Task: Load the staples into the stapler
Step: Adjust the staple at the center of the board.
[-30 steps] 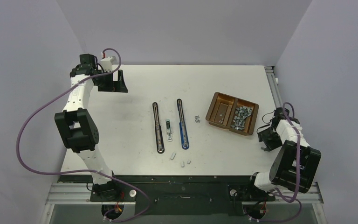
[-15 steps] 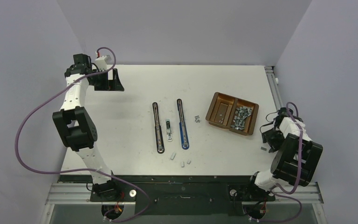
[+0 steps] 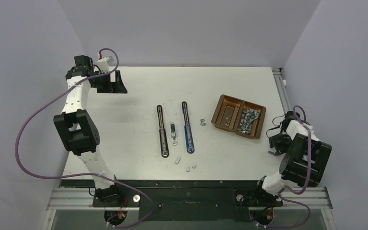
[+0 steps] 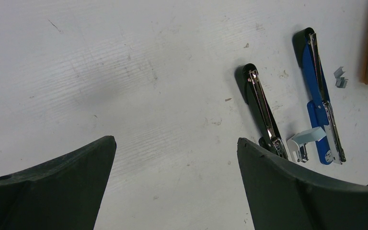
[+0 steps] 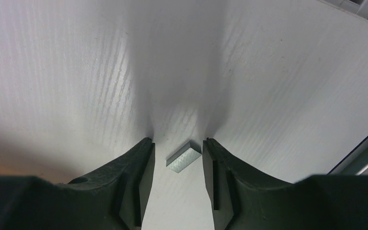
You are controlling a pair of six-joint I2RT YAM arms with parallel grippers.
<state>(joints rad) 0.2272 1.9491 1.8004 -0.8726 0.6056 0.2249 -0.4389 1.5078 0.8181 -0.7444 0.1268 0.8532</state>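
Note:
Two staplers lie opened out flat mid-table, one black (image 3: 162, 130) (image 4: 262, 108), one blue (image 3: 188, 127) (image 4: 320, 96). One strip of staples (image 5: 184, 156) lies on the table near the right edge (image 3: 270, 153). My right gripper (image 5: 178, 141) (image 3: 275, 144) is down over it and open. The strip sits between the fingers, its corner close to the right finger, with a gap on the left. More staples (image 3: 248, 120) fill the right compartment of the brown tray (image 3: 220, 103). My left gripper (image 4: 176, 140) (image 3: 120, 84) is wide open and empty above the far left of the table.
A small white-and-grey piece (image 3: 173, 134) (image 4: 303, 141) lies between the staplers. Loose staple strips lie by the tray (image 3: 202, 122) (image 4: 340, 79) and near the front edge (image 3: 178, 160) (image 3: 190, 167). A metal rail (image 5: 364, 160) borders the table just right of my right gripper.
My right arm has shifted slightly and come a little lower over the lone strip, its jaws a little narrower. My left arm shifted slightly left, then held still.

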